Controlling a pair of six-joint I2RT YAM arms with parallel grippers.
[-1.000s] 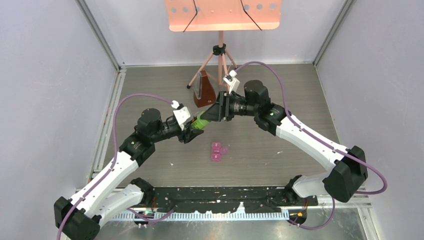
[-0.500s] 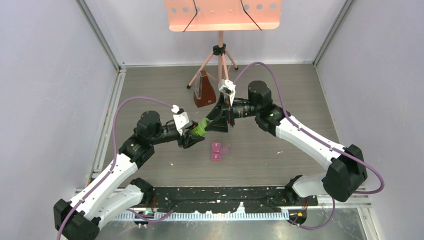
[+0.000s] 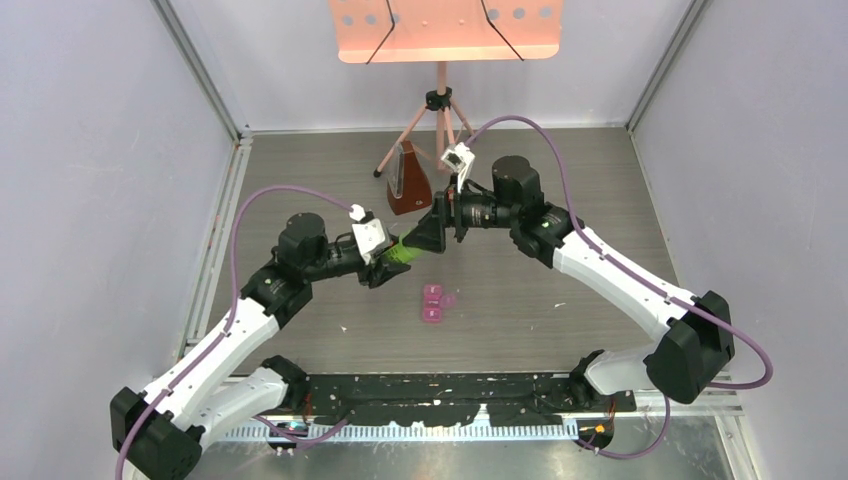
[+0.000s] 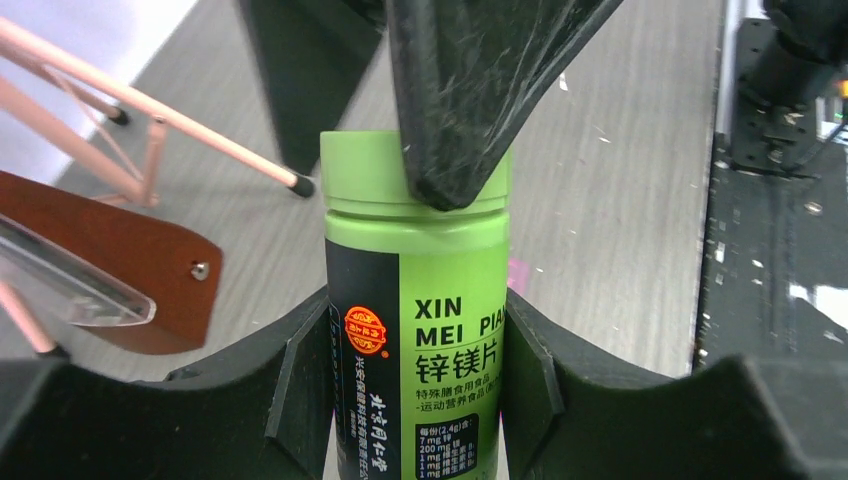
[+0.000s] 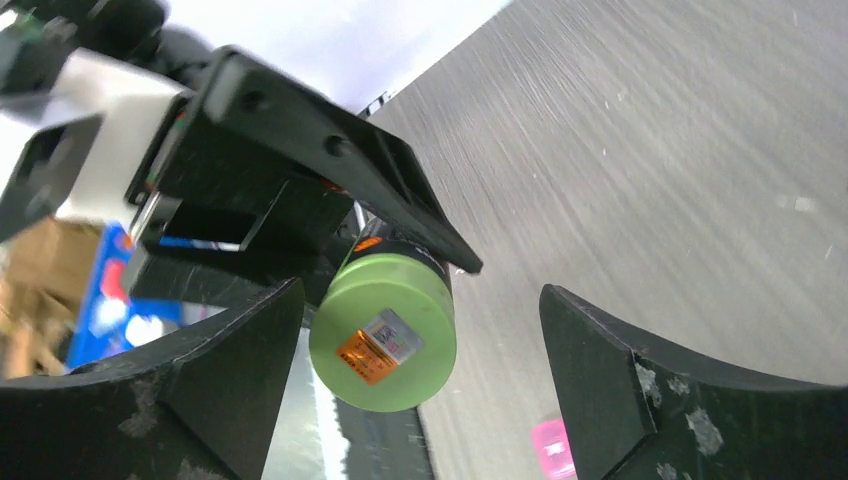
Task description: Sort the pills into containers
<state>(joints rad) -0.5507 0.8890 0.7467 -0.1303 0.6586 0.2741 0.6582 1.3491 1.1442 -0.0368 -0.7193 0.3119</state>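
Note:
My left gripper (image 3: 392, 256) is shut on a green cylindrical bottle (image 3: 404, 248), held off the table with its cap pointing at the right arm. In the left wrist view the bottle (image 4: 415, 290) sits tight between my left gripper (image 4: 415, 335) jaws. My right gripper (image 3: 428, 236) stands open around the green cap (image 5: 383, 332). In the right wrist view my right gripper (image 5: 422, 305) has one finger close beside the cap and the other well apart. The pink containers (image 3: 433, 303) lie on the table below the bottle, a corner of them (image 5: 553, 450) showing. No pills are in view.
A brown metronome (image 3: 408, 186) stands just behind the grippers, with a pink tripod music stand (image 3: 440, 100) at the back. One tripod leg (image 4: 180, 128) and the metronome (image 4: 120, 262) lie left of the bottle. White specks dot the table.
My right gripper's jaws, closed on the bottle cap before, now stand wide apart. Both arms shifted slightly back up; the left gripper still holds the bottle.

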